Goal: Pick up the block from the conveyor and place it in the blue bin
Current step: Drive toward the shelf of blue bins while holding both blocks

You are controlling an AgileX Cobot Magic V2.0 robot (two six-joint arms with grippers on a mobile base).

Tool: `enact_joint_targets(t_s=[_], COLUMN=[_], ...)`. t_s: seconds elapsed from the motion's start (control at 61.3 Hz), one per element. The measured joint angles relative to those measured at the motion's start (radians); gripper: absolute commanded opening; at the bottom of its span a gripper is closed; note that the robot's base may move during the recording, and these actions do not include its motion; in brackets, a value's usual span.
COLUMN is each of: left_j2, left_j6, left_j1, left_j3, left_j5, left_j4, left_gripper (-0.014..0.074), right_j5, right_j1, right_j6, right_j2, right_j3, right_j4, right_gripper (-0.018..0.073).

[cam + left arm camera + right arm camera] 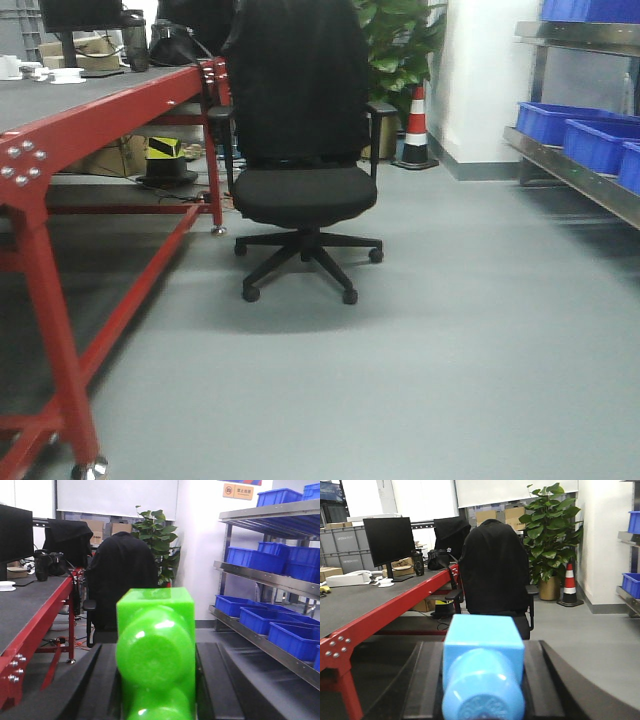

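Observation:
My left gripper (pixel 156 680) is shut on a bright green block (pixel 156 645) with round studs, held up in the air. My right gripper (pixel 484 680) is shut on a light blue block (pixel 482 670) with a round stud, also held in the air. The conveyor's dark grey belt (pixel 60 95) on its red frame (pixel 45 300) lies at the left; it also shows in the left wrist view (pixel 25 605) and the right wrist view (pixel 365 600). Blue bins (pixel 585 135) sit on a metal shelf at the right, also in the left wrist view (pixel 265 617). Neither gripper shows in the front view.
A black office chair (pixel 300 170) with a dark jacket stands ahead beside the conveyor. A potted plant (pixel 400 50) and a striped cone (pixel 415 125) stand by the back wall. A monitor (pixel 389 540) and boxes sit at the conveyor's far end. Grey floor (pixel 450 350) lies between conveyor and shelf.

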Motion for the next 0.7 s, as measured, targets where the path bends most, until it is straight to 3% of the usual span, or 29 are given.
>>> enact_joint_targets(t_s=[0.702], left_j2=[0.0], left_j6=[0.0], left_j1=[0.0], left_j3=[0.0], left_j5=[0.0], left_j4=[0.0], left_gripper=[-0.0111], right_j5=[0.0], right_j1=[0.0], right_j6=[0.0], right_j2=[0.0], right_j3=[0.0], right_j4=[0.0], right_gripper=[-0.0162])
